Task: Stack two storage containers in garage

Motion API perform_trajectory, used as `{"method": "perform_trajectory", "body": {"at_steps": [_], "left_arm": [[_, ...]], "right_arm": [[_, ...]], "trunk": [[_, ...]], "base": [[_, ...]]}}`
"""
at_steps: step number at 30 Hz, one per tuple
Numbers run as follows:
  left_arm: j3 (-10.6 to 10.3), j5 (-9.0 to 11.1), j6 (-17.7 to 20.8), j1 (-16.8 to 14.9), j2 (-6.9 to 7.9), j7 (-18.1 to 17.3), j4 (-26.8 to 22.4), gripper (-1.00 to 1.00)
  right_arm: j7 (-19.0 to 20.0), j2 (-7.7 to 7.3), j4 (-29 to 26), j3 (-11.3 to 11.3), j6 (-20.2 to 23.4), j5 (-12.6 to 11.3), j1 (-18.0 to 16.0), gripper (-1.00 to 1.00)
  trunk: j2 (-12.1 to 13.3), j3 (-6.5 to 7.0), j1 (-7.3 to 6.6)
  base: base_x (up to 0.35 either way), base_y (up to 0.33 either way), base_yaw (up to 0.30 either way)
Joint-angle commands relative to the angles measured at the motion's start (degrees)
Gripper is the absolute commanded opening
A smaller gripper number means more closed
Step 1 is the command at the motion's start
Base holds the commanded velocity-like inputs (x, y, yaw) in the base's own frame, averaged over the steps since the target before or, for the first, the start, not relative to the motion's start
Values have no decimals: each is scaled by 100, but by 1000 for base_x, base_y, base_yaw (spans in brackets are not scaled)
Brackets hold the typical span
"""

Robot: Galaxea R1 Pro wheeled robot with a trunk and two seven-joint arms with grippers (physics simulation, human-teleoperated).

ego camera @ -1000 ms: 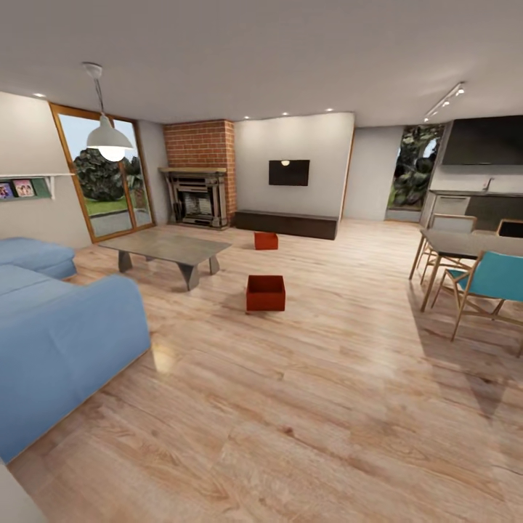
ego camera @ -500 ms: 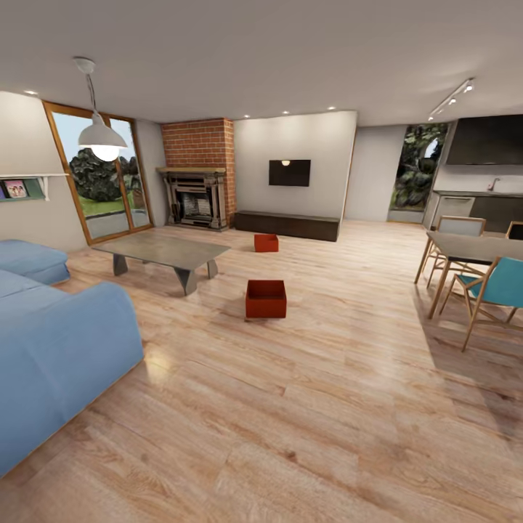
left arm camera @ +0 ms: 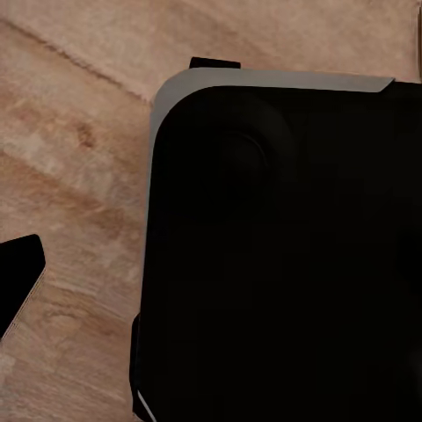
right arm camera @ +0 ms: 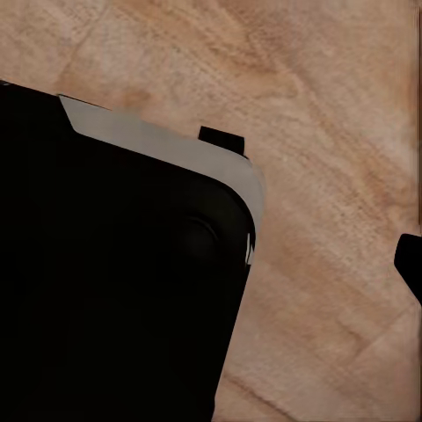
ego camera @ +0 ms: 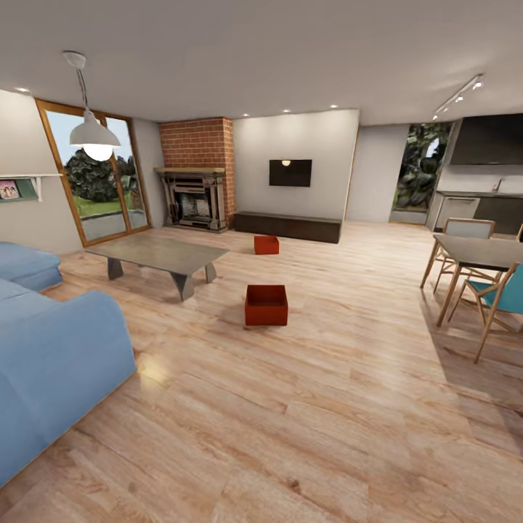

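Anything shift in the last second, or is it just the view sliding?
Only the camera moved: the whole head view has slid, sofa and lamp leftward, dining table and chairs rightward. The two storage containers, near and far, sit where they were on the wood floor, untouched. Nothing was grasped or released.

A large black body with rounded corners (left arm camera: 281,255) and a light grey rim (left arm camera: 264,83) sits above light wood plank flooring (left arm camera: 70,158). A small black tab (left arm camera: 214,62) projects beyond the grey rim. A separate black part (left arm camera: 18,277) with a pale edge lies apart from the body, over the planks.
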Motion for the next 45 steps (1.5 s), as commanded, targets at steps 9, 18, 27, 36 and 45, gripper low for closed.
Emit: {"method": "perform_trajectory", "body": {"at_steps": [9,18,27,36,45], "left_arm": [[-1,52,-12,-1,-2,-1,-1,100],[-1,52,-12,-1,-2,-1,-1,100],[-1,52,-12,-1,2,-1,-1,100],[-1,52,-12,-1,6,-1,-1,100],[0,52,-12,-1,6,-1,-1,100]], "right_arm": [[17,0,9,44,-25,-62,-4,100],[17,-2,9,44,-25,-62,-4,100],[17,-4,9,44,-25,-62,-4,100],[9,-4,9,42,-25,-64,-4,100],[8,-4,9,36,-23,-64,-4,100]], "trunk": [[-2,-5,3],[-2,-5,3],[-2,-5,3],[-2,-5,3],[-2,-5,3]], "base": [[321,0,0],[321,0,0],[321,0,0],[321,0,0],[321,0,0]]}}
